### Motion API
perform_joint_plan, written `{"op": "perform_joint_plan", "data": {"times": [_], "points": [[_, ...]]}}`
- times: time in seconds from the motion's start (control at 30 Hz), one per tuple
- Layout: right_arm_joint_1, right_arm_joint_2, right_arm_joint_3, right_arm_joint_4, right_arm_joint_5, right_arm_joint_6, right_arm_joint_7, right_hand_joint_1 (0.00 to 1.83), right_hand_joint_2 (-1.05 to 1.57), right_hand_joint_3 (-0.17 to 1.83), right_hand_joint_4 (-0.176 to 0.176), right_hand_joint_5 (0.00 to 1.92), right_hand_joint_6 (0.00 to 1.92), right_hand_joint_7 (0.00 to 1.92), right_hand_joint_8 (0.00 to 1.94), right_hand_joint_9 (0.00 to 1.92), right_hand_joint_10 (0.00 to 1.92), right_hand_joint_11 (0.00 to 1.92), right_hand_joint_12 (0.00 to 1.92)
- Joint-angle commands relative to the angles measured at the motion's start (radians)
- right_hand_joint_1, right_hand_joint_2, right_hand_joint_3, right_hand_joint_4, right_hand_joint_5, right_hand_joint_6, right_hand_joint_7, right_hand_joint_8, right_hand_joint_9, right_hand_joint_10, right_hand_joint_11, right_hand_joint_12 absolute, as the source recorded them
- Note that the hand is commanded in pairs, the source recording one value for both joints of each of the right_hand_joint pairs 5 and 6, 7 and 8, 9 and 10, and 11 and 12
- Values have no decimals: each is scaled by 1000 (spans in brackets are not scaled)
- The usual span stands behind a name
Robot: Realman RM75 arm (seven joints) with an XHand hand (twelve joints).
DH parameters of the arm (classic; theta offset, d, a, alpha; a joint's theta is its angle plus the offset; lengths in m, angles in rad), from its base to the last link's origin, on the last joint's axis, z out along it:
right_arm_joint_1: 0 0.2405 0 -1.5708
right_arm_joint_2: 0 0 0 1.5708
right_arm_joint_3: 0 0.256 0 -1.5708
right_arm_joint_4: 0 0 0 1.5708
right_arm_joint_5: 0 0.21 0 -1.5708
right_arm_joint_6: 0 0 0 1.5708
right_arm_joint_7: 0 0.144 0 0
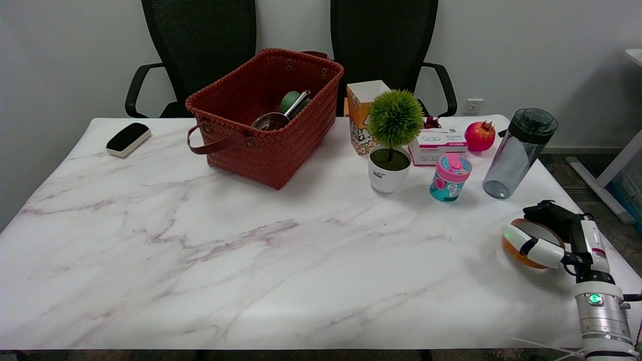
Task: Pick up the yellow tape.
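Note:
The yellow tape (516, 254), an orange-yellow roll with a brown inner ring, is near the table's right edge, with its hole facing up. My right hand (559, 234) reaches in from the lower right and grips it. A white finger with a green tip lies across the roll's near side, and the black fingers wrap over its far rim. Whether the roll still touches the table I cannot tell. The hand hides the roll's right part.
Behind the hand stand a clear bottle with a dark lid (519, 153), a pink-lidded cup (450, 178), a potted green ball plant (392, 140), a white box (438, 145) and a pomegranate (479, 136). A red woven basket (266, 115) sits at the back centre, a board eraser (128, 139) far left.

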Motion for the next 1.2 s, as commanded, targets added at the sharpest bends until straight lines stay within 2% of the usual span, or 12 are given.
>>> {"op": "perform_joint_plan", "data": {"times": [0.03,0.43,0.63,0.9,1.2], "points": [[-12,-12,-24,158,3,-45,-2,1129,971,474,0,820,820,1307,1307,1156,1156,1920,1920],[-32,-14,-115,383,2,-21,-4,1163,784,625,0,753,753,1227,1227,1087,1087,1920,1920],[-55,16,-213,515,2,52,-113,1187,631,788,0,706,706,1160,1160,1019,1019,1920,1920],[-57,146,-425,660,2,266,-248,1239,383,1094,0,649,649,1085,1085,985,985,1920,1920],[27,245,-602,691,0,476,-290,1213,325,1137,0,653,653,1100,1100,1015,1015,1920,1920]]}}
